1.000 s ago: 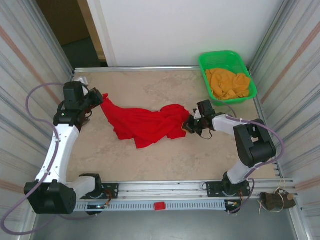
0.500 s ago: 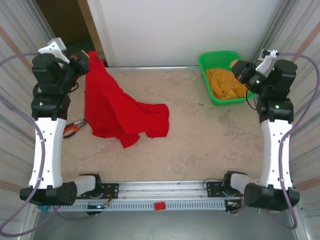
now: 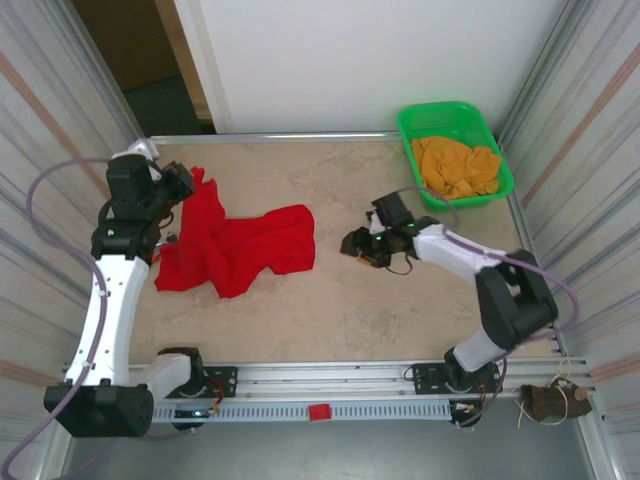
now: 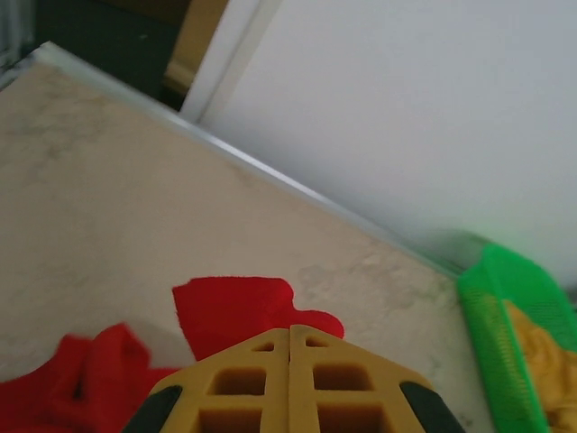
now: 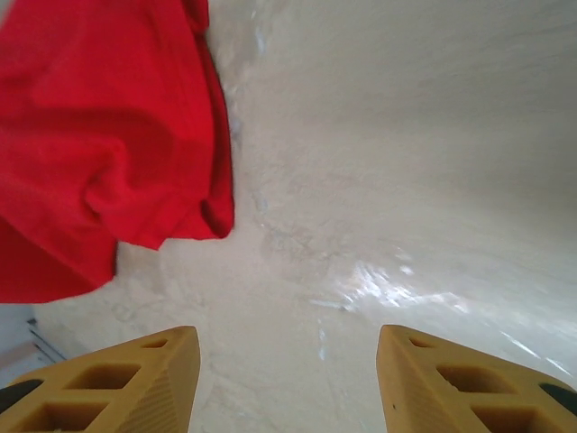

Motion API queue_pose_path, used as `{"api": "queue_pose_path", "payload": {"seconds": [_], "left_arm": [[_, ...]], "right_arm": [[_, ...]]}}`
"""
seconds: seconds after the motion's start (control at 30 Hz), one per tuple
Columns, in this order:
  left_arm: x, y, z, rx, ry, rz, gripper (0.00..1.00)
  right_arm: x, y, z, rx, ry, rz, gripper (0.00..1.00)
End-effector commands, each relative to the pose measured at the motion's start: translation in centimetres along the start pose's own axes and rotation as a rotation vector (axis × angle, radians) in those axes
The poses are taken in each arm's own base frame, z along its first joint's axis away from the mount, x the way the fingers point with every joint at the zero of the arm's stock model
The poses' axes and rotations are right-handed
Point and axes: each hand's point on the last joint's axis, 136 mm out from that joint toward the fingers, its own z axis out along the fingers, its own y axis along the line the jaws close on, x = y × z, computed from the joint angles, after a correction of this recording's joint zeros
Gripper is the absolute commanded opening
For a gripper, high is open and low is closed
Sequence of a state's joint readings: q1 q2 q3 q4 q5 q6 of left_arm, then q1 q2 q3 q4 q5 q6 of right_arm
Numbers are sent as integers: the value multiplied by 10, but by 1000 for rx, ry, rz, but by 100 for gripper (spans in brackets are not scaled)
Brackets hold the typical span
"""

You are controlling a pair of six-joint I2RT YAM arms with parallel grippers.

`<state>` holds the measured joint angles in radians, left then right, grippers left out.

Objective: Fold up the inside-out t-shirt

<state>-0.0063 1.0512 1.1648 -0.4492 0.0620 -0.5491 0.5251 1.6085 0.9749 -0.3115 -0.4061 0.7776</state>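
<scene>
Lying crumpled on the left half of the table [image 3: 400, 310], the t-shirt [image 3: 240, 245] stretches from the left gripper [image 3: 188, 186], pinched on its far corner (apparently), toward the empty, spread right gripper [image 3: 352, 243] nearby.

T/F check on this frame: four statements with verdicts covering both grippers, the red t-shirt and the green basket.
1. The right gripper is open over the bare marbled tabletop, apart from the bright red fabric t-shirt. True.
2. The red fabric t-shirt lies folded in a neat flat rectangle. False: it is crumpled and bunched on the left part of the table.
3. The orange-yellow cloth sits inside the green plastic basket at the far right corner. True.
4. The left gripper has its fingers spread wide. False: they are closed together, pinching the shirt's far edge.
</scene>
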Motion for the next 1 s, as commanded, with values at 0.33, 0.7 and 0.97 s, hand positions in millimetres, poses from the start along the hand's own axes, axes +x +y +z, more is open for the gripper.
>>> {"api": "queue_pose_path", "payload": {"seconds": [0.33, 0.7, 0.97], "left_arm": [[15, 29, -14, -91, -36, 31, 0], [16, 24, -14, -62, -36, 29, 0], [20, 24, -11, -54, -24, 25, 0]], "right_arm": [[-9, 49, 89, -2, 43, -40, 53], [-8, 57, 113, -8, 73, -30, 43], [-10, 60, 110, -24, 75, -29, 17]]}}
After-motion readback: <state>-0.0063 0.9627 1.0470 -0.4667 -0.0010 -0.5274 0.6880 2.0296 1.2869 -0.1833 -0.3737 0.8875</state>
